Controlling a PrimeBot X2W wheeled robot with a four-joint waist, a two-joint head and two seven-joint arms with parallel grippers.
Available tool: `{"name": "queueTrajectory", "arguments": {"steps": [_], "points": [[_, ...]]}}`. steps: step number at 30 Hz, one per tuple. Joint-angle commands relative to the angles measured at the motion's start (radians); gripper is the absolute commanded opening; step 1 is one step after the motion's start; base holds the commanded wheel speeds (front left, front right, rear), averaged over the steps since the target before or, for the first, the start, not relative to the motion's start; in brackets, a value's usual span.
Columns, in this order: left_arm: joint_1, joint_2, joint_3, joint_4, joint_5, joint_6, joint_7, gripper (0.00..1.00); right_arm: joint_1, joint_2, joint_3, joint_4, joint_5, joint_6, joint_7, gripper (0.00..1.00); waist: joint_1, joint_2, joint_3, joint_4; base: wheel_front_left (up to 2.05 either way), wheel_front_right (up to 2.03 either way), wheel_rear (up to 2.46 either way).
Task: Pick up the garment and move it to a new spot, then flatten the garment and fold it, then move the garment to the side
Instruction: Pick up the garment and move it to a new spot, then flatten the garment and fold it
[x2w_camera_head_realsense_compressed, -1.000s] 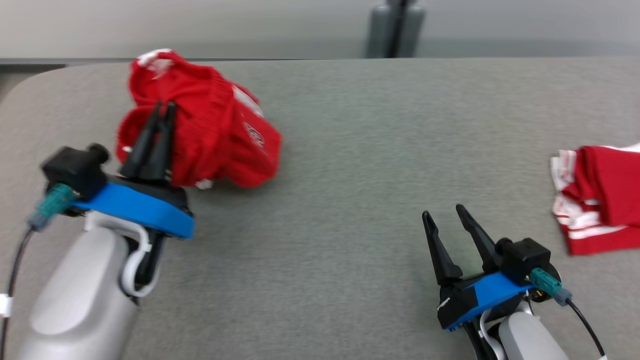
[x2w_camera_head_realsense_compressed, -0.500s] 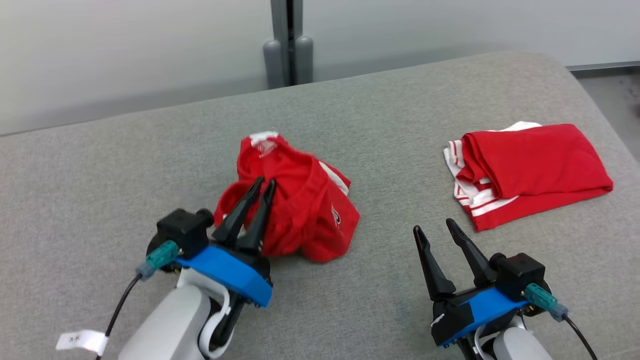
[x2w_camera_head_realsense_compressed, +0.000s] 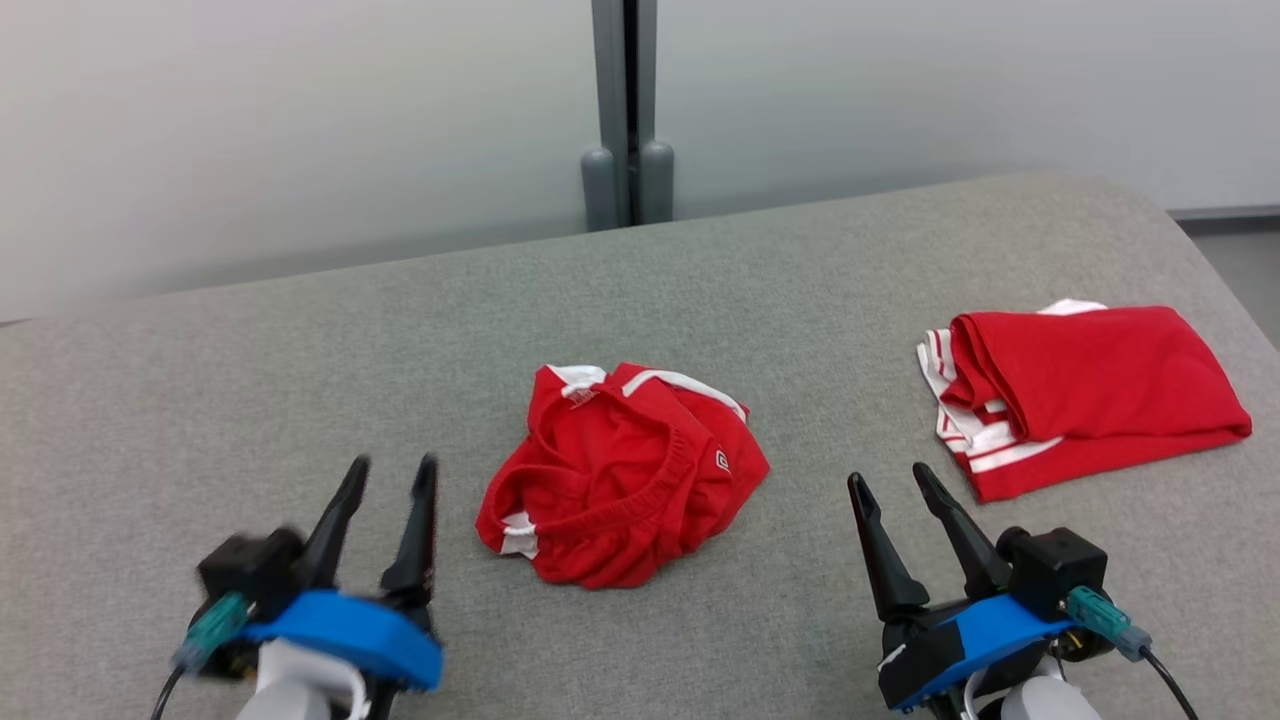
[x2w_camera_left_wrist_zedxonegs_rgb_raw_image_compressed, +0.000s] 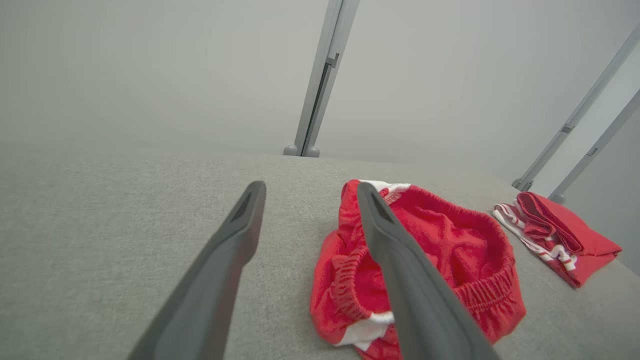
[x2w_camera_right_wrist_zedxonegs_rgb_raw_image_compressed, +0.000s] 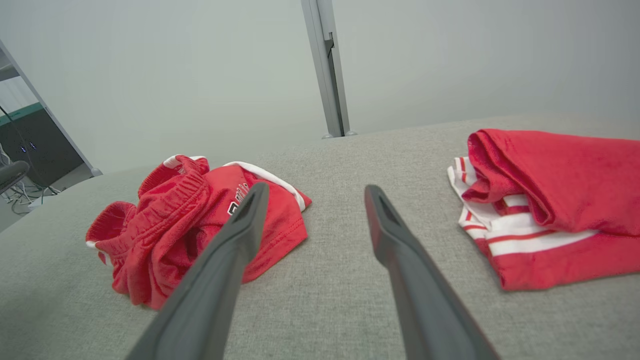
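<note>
Garment (x2w_camera_head_realsense_compressed: 620, 475) crumpled, between both open pincers

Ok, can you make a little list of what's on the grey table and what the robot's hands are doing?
surface: grey fabric table
middle: crumpled red shorts, loose heap, white trim
right side: folded red garment, white stripes
left gripper: open, left of the shorts, holding nothing
right gripper: open, between the two garments, holding nothing

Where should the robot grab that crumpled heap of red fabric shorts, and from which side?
Probably the ribbed elastic waistband, a thick raised loop on the left edge of the crumpled red fabric shorts; come from the left, where the open left end effector sits nearest.
</note>
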Motion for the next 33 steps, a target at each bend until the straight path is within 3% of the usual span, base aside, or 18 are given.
{"name": "queueTrajectory", "arguments": {"steps": [1,5,9,18,24,33], "points": [[0.026,-0.003,0.023,-0.002,0.004,0.001,-0.003,1.0,0.013,-0.002,-0.002,0.004,0.004,0.0,0.0,1.0,0.0001,-0.0001,-0.006,0.004,0.0,0.0,0.0],[0.122,-0.021,0.116,-0.024,0.053,0.001,-0.003,1.0,0.035,-0.003,-0.004,0.018,0.006,0.0,0.0,1.0,0.0001,-0.0001,-0.028,0.025,0.0,0.0,0.0],[0.198,-0.076,0.204,-0.046,0.071,0.001,-0.003,1.0,0.051,-0.002,-0.005,0.027,0.004,0.0,0.0,1.0,0.0001,-0.0001,-0.036,0.044,0.0,0.0,0.0],[0.191,-0.112,0.157,-0.049,0.104,0.001,-0.003,1.0,-0.013,-0.002,0.046,0.021,-0.058,0.0,0.0,1.0,0.0001,-0.0001,-0.005,0.101,0.0,0.0,0.0],[0.158,-0.097,0.116,-0.022,0.072,0.001,-0.003,1.0,-0.159,-0.002,0.237,0.114,-0.125,0.0,0.006,1.0,0.0001,-0.0001,0.033,0.177,0.0,0.0,0.0],[0.134,-0.088,0.07,0.01,0.026,0.001,-0.003,1.0,-0.388,-0.003,0.472,0.246,-0.163,0.0,0.133,1.0,0.0001,-0.0001,0.085,0.28,0.0,0.0,0.0]]}}
